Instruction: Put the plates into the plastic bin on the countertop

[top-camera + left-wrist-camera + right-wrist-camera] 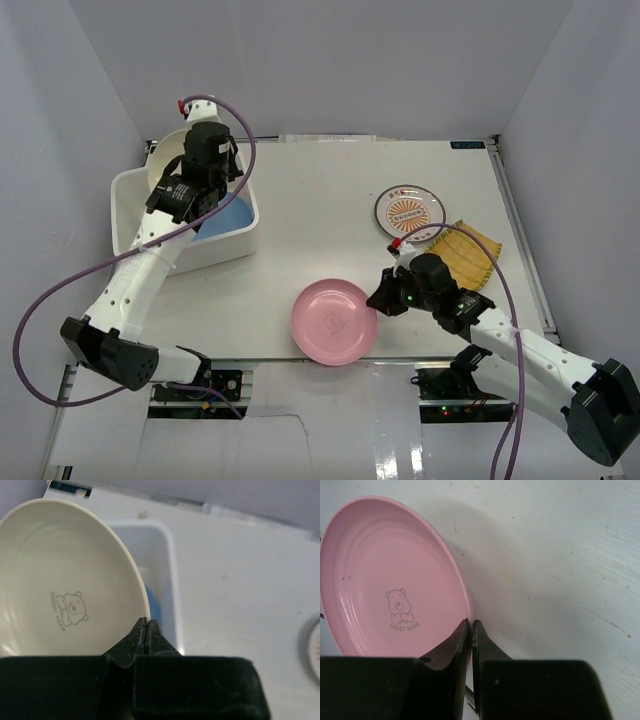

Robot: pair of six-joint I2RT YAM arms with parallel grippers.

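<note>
The rim of the cream round plate [65, 580] is pinched by the closed left fingers [146, 632], and the plate is held tilted above the white rectangular plastic bin [130, 215], in which a blue plate [228, 215] lies. The pink round plate [390, 580], near the front edge of the white counter [320, 200], is gripped at its rim by the closed right fingers [467, 630].

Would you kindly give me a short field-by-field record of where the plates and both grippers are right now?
left gripper: shut on the rim of the cream plate, which is tilted over the plastic bin
right gripper: shut on the rim of the pink plate, which is held above the countertop
inside bin: blue plate
loose on countertop: orange-patterned plate and yellow woven cloth, side by side at the right
</note>
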